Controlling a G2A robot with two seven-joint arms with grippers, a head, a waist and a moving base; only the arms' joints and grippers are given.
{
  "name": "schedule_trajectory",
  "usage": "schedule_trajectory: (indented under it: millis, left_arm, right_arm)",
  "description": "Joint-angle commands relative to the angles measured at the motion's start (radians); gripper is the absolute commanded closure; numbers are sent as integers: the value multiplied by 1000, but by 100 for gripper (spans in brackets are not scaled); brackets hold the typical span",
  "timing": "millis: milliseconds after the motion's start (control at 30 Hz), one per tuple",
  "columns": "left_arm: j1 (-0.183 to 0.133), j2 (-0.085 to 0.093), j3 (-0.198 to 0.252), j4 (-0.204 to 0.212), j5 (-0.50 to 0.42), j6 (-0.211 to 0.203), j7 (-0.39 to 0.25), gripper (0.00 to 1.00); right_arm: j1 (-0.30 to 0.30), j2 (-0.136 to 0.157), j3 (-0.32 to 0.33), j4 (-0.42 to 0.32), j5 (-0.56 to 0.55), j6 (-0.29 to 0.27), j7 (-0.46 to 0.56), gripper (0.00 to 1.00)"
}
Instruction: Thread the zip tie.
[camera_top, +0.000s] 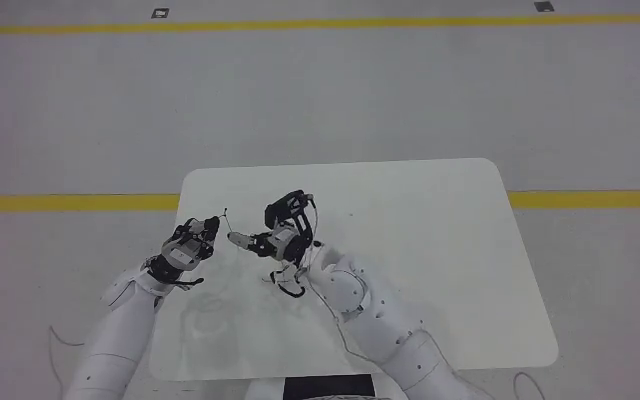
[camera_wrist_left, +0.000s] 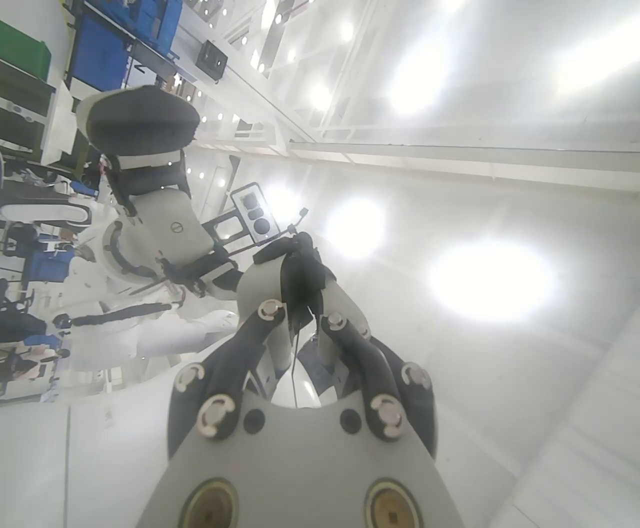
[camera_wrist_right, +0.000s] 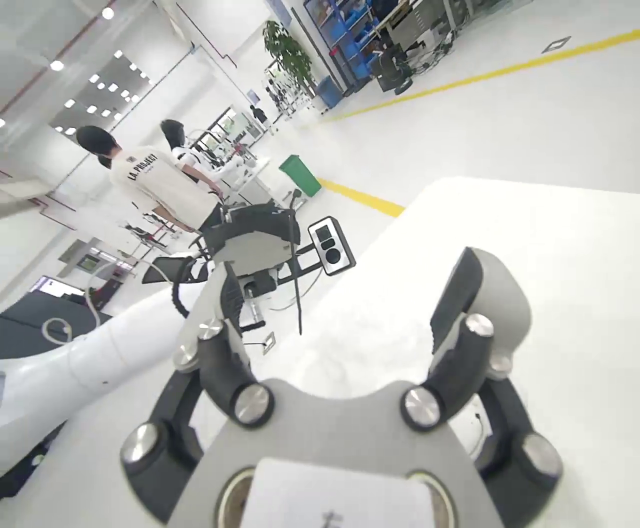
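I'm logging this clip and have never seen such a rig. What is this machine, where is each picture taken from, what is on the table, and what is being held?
This is a two-armed robot working at a white table with rounded corners. One picture looks down from a camera above the arms. The other two come from a camera on each wrist, looking along that arm's gripper. The left gripper is shut on a thin black plastic zip tie and holds it above the table. The right gripper is open, holds nothing, and faces the tie from close by.
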Motion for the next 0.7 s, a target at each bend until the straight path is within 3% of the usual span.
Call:
schedule_trajectory:
  millis: [0, 133, 167, 233, 300, 367, 667]
  left_arm:
    - [0, 0, 0, 0, 0, 0, 0, 100]
    - [0, 0, 0, 0, 0, 0, 0, 100]
    - [0, 0, 0, 0, 0, 0, 0, 100]
    - [0, 0, 0, 0, 0, 0, 0, 100]
    - [0, 0, 0, 0, 0, 0, 0, 100]
    - [0, 0, 0, 0, 0, 0, 0, 100]
    - [0, 0, 0, 0, 0, 0, 0, 100]
  right_arm:
    - [-6, 4, -20, -10, -113, -11, -5, 0]
    - [-7, 13, -47, -28, -195, -11, -24, 0]
    - [-2, 15, -59, -33, -222, -11, -28, 8]
    - [-1, 18, -67, -33, -249, -9, -37, 49]
    - [4, 20, -79, -37, -282, 0, -44, 56]
    - [5, 21, -87, -40, -308, 14, -54, 70]
    - [20, 22, -130, -38, -408, 89, -93, 71]
